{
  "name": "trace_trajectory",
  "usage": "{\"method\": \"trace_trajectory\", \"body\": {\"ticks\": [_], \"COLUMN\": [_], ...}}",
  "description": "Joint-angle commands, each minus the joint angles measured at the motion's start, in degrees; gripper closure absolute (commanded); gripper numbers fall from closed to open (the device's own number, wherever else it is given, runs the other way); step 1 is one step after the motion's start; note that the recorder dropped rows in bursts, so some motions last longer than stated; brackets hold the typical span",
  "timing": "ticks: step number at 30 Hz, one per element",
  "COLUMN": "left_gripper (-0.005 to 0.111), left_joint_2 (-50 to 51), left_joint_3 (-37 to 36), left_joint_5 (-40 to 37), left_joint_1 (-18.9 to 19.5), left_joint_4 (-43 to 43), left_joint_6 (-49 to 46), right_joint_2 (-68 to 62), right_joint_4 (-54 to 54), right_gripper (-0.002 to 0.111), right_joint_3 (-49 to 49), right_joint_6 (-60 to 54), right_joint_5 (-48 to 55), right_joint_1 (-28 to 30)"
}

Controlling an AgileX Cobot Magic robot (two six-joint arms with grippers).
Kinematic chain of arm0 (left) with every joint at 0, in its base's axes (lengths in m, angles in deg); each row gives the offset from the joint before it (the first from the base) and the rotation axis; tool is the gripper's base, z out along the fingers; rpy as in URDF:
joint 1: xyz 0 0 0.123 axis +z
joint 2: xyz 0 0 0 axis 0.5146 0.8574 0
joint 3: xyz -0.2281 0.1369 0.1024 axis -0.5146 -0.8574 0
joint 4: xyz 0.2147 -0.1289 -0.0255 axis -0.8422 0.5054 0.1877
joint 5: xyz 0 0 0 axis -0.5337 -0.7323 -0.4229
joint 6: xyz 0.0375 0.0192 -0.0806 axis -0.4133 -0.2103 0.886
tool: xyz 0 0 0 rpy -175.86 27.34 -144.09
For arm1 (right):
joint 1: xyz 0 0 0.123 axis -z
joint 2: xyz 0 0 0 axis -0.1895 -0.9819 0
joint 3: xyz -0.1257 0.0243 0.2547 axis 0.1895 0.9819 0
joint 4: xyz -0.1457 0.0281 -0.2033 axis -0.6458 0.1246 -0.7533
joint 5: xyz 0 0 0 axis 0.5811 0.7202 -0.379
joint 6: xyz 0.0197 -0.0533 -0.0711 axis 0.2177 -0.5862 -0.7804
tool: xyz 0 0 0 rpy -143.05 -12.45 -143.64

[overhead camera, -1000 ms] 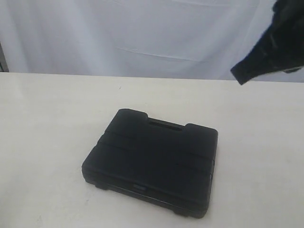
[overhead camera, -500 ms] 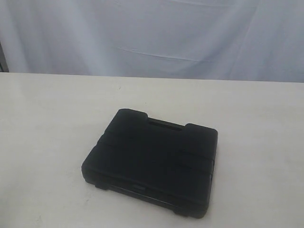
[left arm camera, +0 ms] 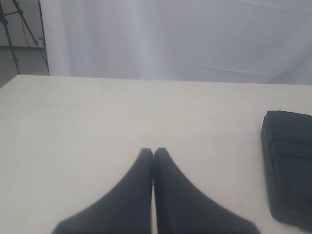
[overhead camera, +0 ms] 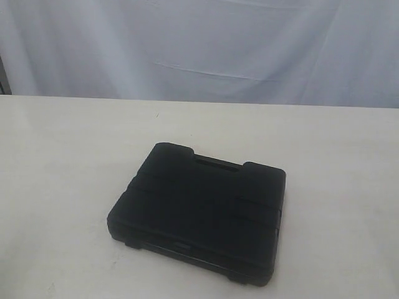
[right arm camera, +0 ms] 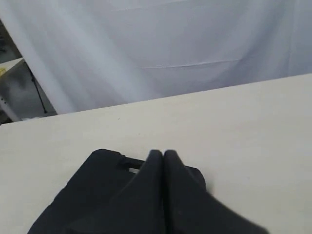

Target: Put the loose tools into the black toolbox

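Withdrawn from the upper right corner of the exterior view, the dark arm segment seen a second ago is no longer showing there. The black toolbox is lying exactly where it was. It is resting closed and flat on the pale table, in the lower centre of the exterior frame, turned slightly askew. Its handle slot is facing the white curtain, which is hanging behind the table's far edge across the upper part of the frame.

Left wrist view — the left gripper is hovering over bare tabletop in the lower centre of the frame. Its two dark fingers are pressing together tip to tip, clenched on nothing. One end of the toolbox is showing at the right edge of the frame, well apart from the fingertips. Thin tripod legs are standing beyond the table in the upper left corner.

Right wrist view — the right gripper is likewise clenched, its fingers meeting with no gap and nothing between them. It is sitting in the lower centre of the frame, overlapping the toolbox lid in the picture, with its tips lying just beside the handle slot.
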Motion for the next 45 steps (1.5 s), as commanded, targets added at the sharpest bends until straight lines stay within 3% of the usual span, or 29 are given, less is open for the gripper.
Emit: {"method": "trace_trajectory", "body": {"ticks": [1, 6, 11, 14, 22, 33, 45], "left_gripper": [0.107, 0.107, 0.107, 0.107, 0.107, 0.107, 0.107], "left_joint_2": [-0.2, -0.2, -0.2, -0.2, -0.2, -0.2, -0.2], "left_joint_3": [-0.1, -0.1, -0.1, -0.1, -0.1, -0.1, -0.1], "left_joint_5": [0.0, 0.0, 0.0, 0.0, 0.0, 0.0, 0.0], "left_joint_1": [-0.1, -0.1, -0.1, -0.1, -0.1, -0.1, -0.1], "left_joint_4": [0.1, 0.1, 0.1, 0.1, 0.1, 0.1, 0.1], "left_joint_6": [0.0, 0.0, 0.0, 0.0, 0.0, 0.0, 0.0], "right_joint_2": [0.6, 2.5, 8.6, 12.5, 26.2, 29.8, 29.8], "right_joint_4": [3.0, 3.7, -7.3, -13.3, -14.9, -16.9, -16.9], "right_gripper": [0.109, 0.109, 0.109, 0.109, 0.109, 0.109, 0.109], "right_joint_3": [7.3, 13.4, 20.0, 24.3, 30.9, 30.9, 30.9], "right_joint_6": [-2.6, -2.6, -2.6, -3.5, -7.2, -8.3, -7.0], "right_joint_5": [-9.4, -16.1, -21.2, -22.7, -23.1, -3.8, -3.2], "right_joint_1": [0.9, 0.9, 0.9, 0.9, 0.9, 0.9, 0.9]}}
